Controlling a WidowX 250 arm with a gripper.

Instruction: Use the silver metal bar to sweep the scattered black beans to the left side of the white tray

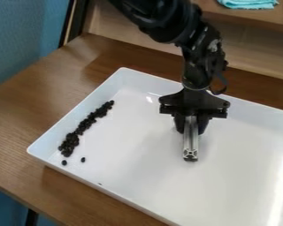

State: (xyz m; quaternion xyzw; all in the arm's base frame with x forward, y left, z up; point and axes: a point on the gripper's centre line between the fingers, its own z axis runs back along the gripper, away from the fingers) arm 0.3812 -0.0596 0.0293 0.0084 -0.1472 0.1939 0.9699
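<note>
Hanging over the white tray (138, 148), the black gripper (191, 131) is grasping a silver metal bar (190, 142). The jaws are pressing on the two long sides of the bar. The bar is running lengthwise out from between them, its grooved end face pointing toward the near side of the tray. Whether that end is touching the tray floor, I cannot tell. The arm (198, 55) is entering from the top edge.

Small dark beans (70, 142) are lying inside the tray, well apart from the bar, forming a narrow slanting row beside the left wall. Two loose beans (83, 160) are resting near the lower end of the row, apart from each other. The tray is sitting on a brown wooden table (25, 126). A turquoise cloth (248, 3) is lying on a wooden ledge (268, 15) behind.
</note>
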